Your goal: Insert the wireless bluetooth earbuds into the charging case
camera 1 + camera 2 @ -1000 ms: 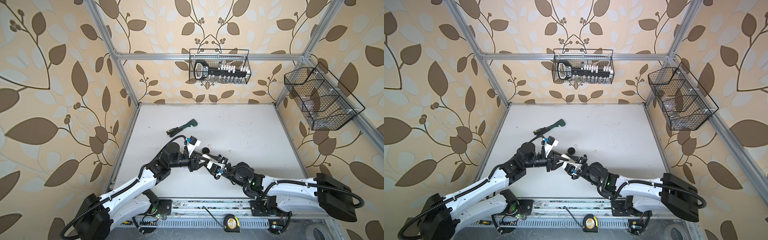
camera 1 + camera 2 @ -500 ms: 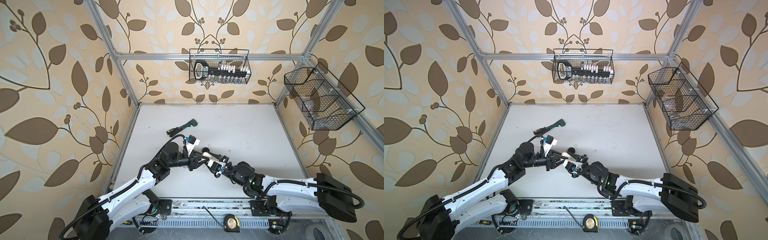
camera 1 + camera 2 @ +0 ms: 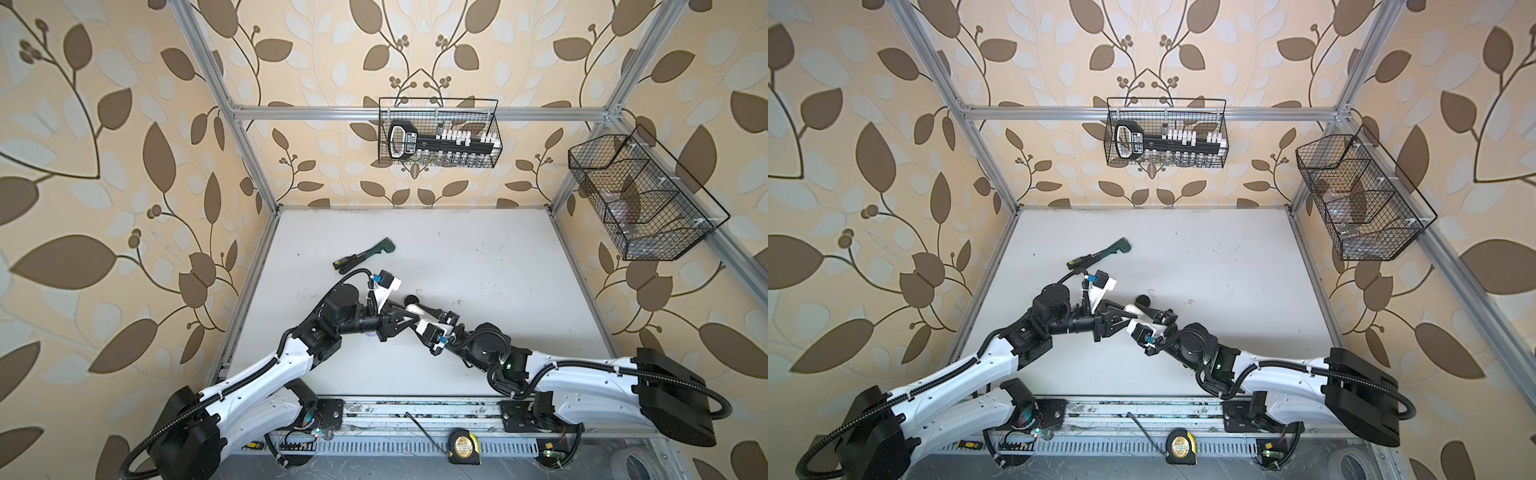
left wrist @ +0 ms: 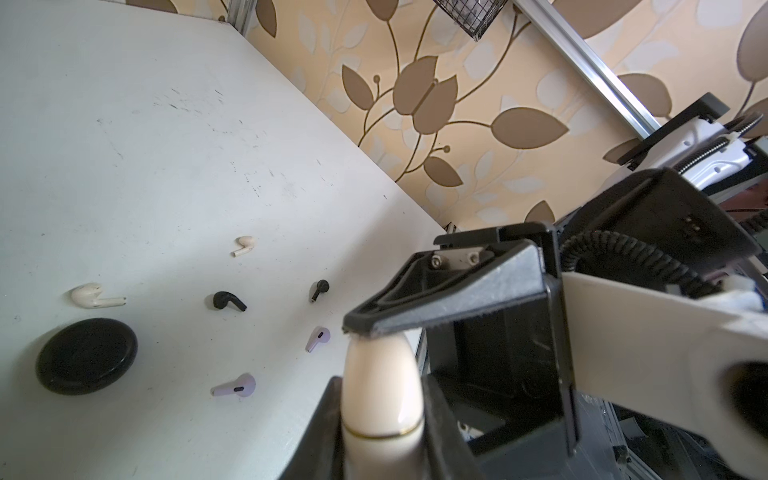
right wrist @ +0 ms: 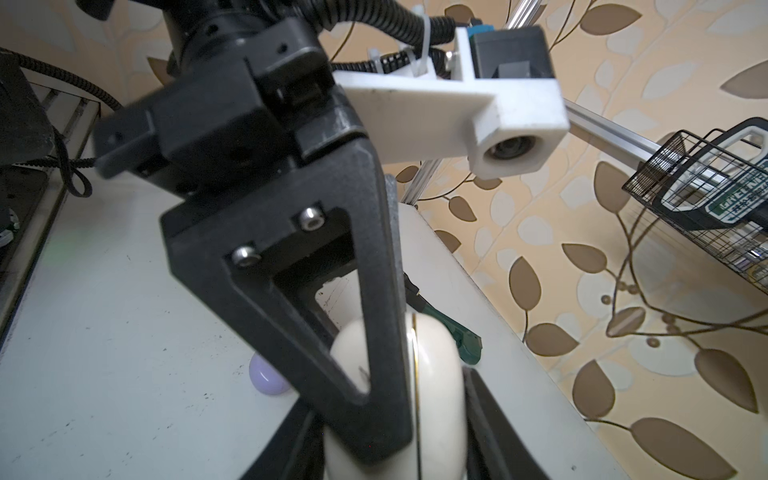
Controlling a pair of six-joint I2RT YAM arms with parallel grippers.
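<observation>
Judging by both top views, the step in hand is passing the charging case from the right end effector to the left. It hangs clear of the bench near the front middle, with the left end effector and the right end effector meeting on it from opposite sides. A black round case lies on the bench just behind them.

From the left wrist camera, the cream charging case shows edge-on with its gold seam closed. The left end effector is clenched on it, its fingers tight against either flank. One of the right arm's fingers bears on the case's far tip. None of the wireless bluetooth earbuds is seated. All six, white, black and lilac, lie loose on the bench near the black round case.

From the right wrist camera, the right end effector is grasping the same case, its fingers flanking the shell. A left finger crosses in front of it. A lilac rounded thing rests on the bench beside them.

The next move, as I read it, calls for the right end effector to open and back away, leaving the case in the left. The glossy shell looks likely to slip if the withdrawal is off-line.
</observation>
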